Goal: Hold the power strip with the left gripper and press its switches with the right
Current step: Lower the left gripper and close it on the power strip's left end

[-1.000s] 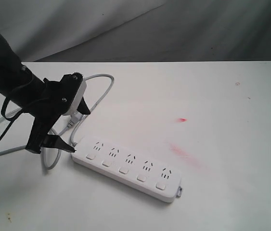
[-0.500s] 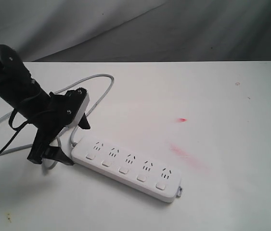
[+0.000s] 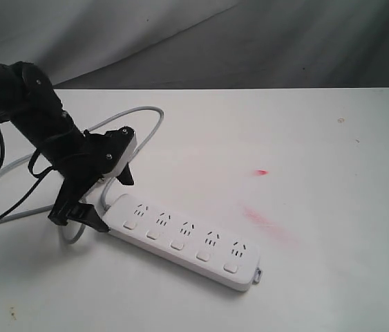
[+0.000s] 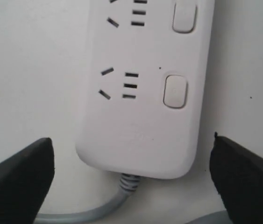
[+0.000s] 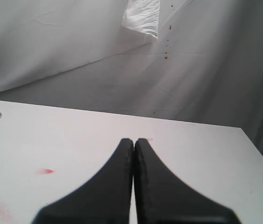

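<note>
Five switches ran in a row along the power strip, one below each socket, and nothing touched any of them. The power strip lay flat on the white table. The left gripper stood spread wide at the strip's cord end, one jaw on either side of the rounded tip. As far as the left wrist view showed, both jaws were clear of the plastic, so nothing was grasped. The right gripper was pinched fully together and empty, well apart from the strip.

The strip looked like light, rigid, smooth plastic, likely to skid under a sideways push. Its grey cord, looping away from that end, was limp and would offer no anchor. The strip's long flat sides at the cord end, short of the nearest switch, seemed the place to clamp. A firm squeeze there should do no harm.
</note>
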